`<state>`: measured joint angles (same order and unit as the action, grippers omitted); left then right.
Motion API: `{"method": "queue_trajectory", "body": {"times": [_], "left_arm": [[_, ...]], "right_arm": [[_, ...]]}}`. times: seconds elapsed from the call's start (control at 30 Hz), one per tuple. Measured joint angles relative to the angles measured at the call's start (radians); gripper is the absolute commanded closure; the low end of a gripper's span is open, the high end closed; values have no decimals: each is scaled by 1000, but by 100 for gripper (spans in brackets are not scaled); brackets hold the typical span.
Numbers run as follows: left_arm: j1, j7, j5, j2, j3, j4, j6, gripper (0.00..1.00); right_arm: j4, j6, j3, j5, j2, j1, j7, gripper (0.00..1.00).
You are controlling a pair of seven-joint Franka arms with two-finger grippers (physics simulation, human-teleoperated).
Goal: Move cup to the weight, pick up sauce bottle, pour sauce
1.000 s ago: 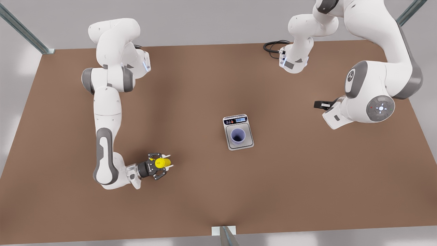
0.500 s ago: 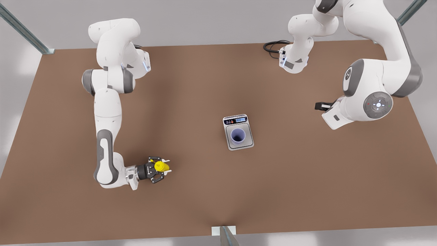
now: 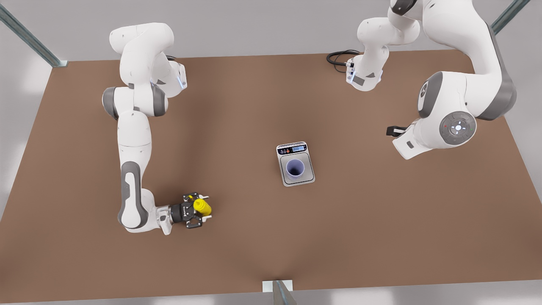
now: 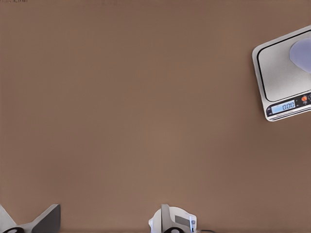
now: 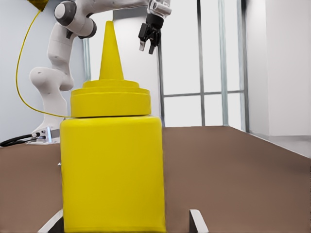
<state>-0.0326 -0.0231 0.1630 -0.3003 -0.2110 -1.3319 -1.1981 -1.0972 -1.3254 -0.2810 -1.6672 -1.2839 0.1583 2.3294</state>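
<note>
The yellow sauce bottle stands upright on the brown table at the front view's lower left. My right gripper is level with it and open, and the bottle sits between its fingers with a gap on one side. The lavender cup stands on the weight, a silver scale at the table's middle. My left gripper hangs high at the front view's right, open and holding nothing. From there it looks down on the weight and the cup's edge.
The brown table has bare room on all sides of the weight. A black cable lies coiled by the far arm base. Metal frame posts stand at the table's corners and at its near edge.
My right gripper has shifted slightly toward the table's near edge around the sauce bottle. The left arm's wrist has swung a little toward the front view's left. Cup and weight have not moved.
</note>
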Motion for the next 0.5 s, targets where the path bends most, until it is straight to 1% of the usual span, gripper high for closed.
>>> {"method": "queue_trajectory", "body": {"times": [0.5], "left_arm": [[0, 10, 1, 0, 0, 5, 0, 0]], "right_arm": [[8, 4, 2, 1, 1, -28, 23, 0]]}}
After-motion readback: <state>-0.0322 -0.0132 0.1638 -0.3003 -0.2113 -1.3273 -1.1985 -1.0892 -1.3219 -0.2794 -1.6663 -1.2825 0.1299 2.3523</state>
